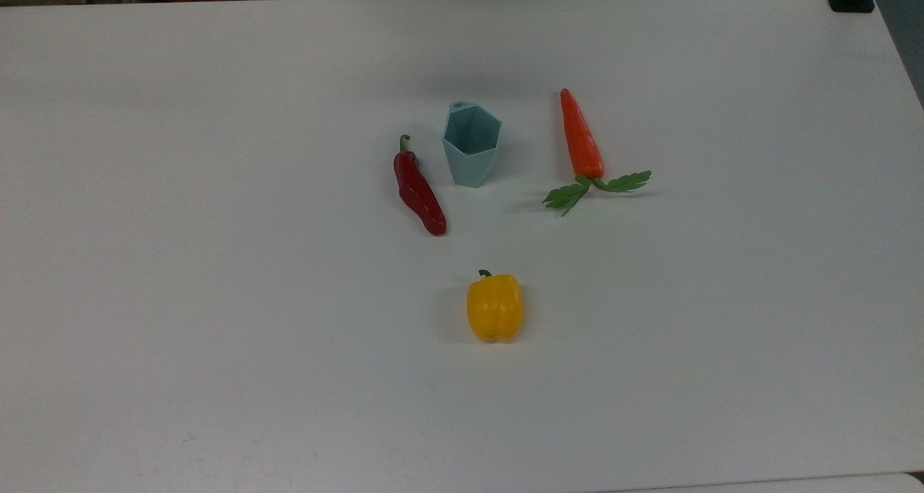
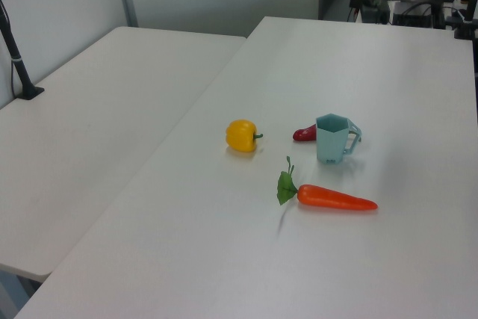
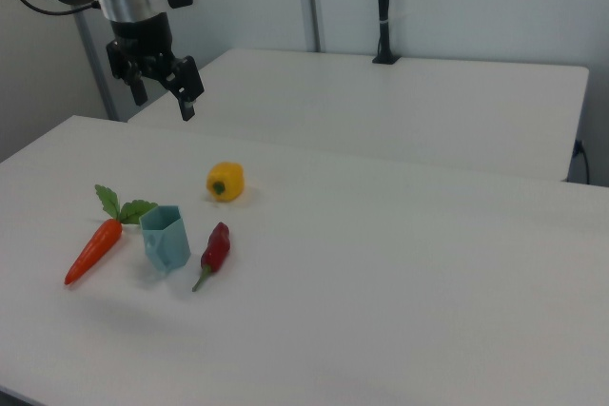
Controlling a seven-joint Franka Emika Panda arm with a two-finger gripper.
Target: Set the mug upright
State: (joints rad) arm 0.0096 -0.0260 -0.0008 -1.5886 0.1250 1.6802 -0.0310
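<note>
The pale blue faceted mug (image 1: 471,146) stands upright on its narrow base near the middle of the white table (image 1: 216,298), mouth up. In the left view the mug (image 2: 331,140) shows a handle on the left view's right. In the right view the mug (image 3: 166,240) sits between a carrot and a red chili. My gripper (image 3: 164,106) hangs open and empty in the air, well above and behind the mug in the right view, touching nothing.
A red chili (image 1: 419,190) lies just to the top view's left of the mug and a carrot (image 1: 581,138) with green leaves to its right. A yellow bell pepper (image 1: 494,307) sits nearer the front. A second table (image 3: 400,102) adjoins.
</note>
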